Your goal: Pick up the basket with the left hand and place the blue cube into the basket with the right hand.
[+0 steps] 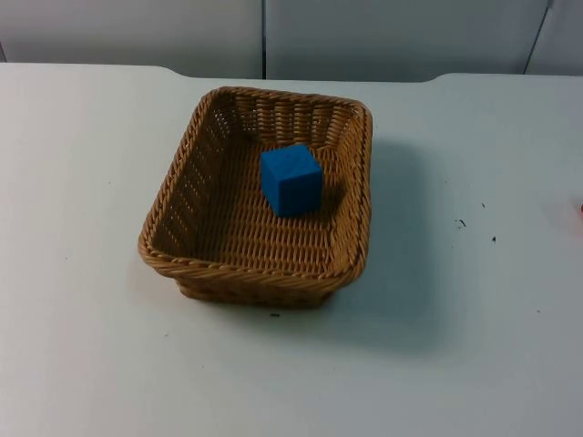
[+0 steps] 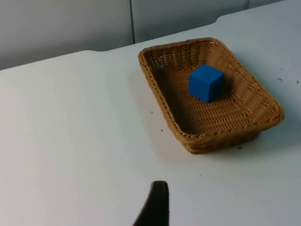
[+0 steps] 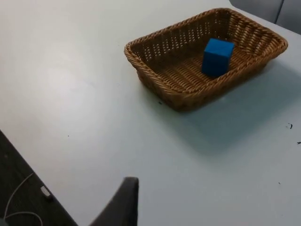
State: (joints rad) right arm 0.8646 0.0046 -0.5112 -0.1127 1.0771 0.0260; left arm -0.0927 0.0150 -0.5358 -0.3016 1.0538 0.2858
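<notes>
Inside the basket (image 1: 182,196) sits the blue cube (image 1: 291,179), well apart from both hands, grip unreadable.

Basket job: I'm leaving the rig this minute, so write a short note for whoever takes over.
Left gripper: off the basket, a fingertip above bare table; holds nothing.
Right gripper: also off the basket, a fingertip near the table edge; holds nothing.
Basket stands on the white table, mid-table.
Blue cube lies inside the basket, toward its far end.
Done: cube is in the basket.
Left: nothing evident; the basket is set down, not held.
</notes>
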